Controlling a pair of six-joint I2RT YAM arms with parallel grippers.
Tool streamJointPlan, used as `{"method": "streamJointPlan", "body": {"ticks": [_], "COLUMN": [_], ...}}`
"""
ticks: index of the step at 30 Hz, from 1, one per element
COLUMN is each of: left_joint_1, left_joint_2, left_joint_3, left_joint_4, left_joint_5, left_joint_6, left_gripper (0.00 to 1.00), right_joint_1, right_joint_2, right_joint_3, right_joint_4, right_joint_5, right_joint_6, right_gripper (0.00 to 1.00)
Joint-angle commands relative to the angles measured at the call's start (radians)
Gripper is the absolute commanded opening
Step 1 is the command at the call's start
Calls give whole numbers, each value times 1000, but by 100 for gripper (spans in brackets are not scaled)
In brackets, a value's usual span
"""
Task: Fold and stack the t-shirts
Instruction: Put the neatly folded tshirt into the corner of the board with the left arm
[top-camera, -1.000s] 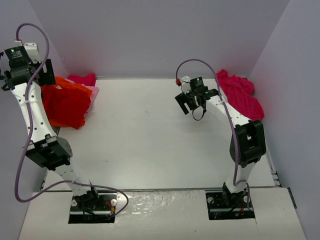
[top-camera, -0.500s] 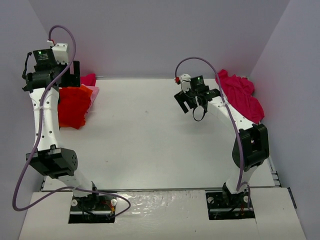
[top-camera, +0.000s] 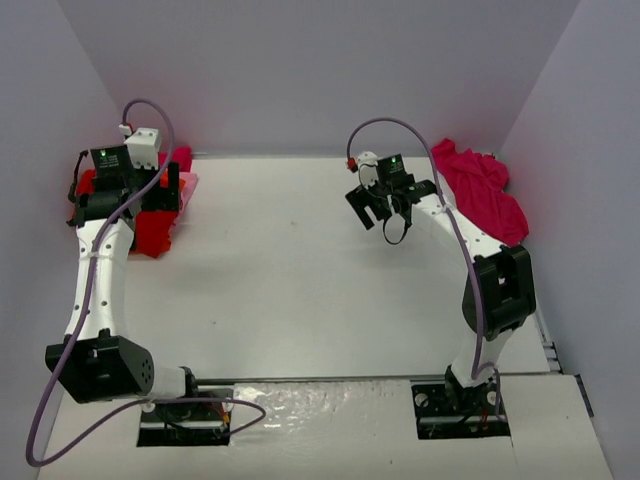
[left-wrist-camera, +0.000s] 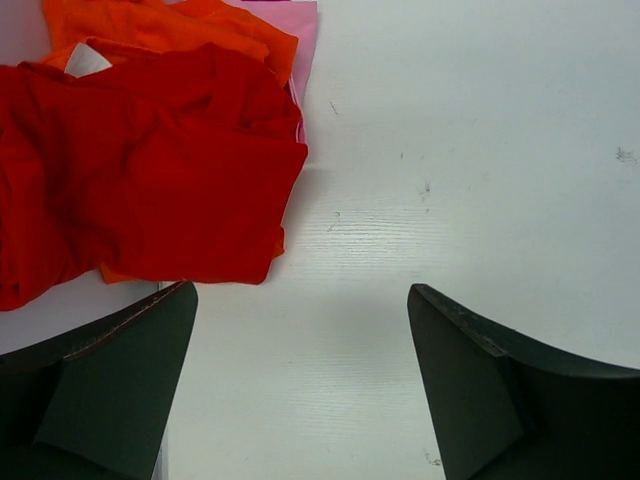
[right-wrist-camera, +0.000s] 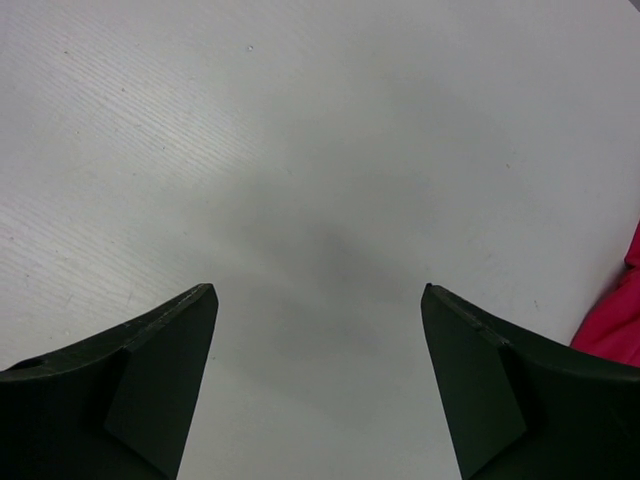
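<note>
Left gripper (left-wrist-camera: 300, 295) and right gripper (right-wrist-camera: 319, 290) both stood wide and empty, with the t-shirts at the far corners.
The middle of the white surface (top-camera: 300, 280) seemingly served as folding room. Beyond it, the right gripper hung over plain surface, just left of the crumpled magenta cloth t-shirt (top-camera: 485, 190), unfolded at the far right. At the far left, the left gripper hovered beside the roughly folded red cloth t-shirt (left-wrist-camera: 150, 190), which lay on the orange cloth t-shirt (left-wrist-camera: 170, 25) and a pale pink one (left-wrist-camera: 305, 20), a stack likely set aside.
</note>
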Motion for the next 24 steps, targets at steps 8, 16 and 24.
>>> {"method": "streamJointPlan", "body": {"ticks": [8, 16, 24], "left_joint_1": [-1, -1, -1], "left_joint_2": [-162, -169, -188], "left_joint_3": [-135, -142, -186], "left_joint_4": [274, 279, 304], "left_joint_5": [21, 26, 43], "left_joint_6": [-55, -52, -45], "left_gripper": [87, 88, 89], "right_joint_1": [-9, -30, -33], "right_joint_2": [-34, -95, -119], "right_joint_3": [16, -6, -23], "right_joint_4": [41, 43, 42], "right_joint_5": [-22, 48, 95], "right_joint_6": [62, 47, 41], "right_gripper": [90, 92, 93]}}
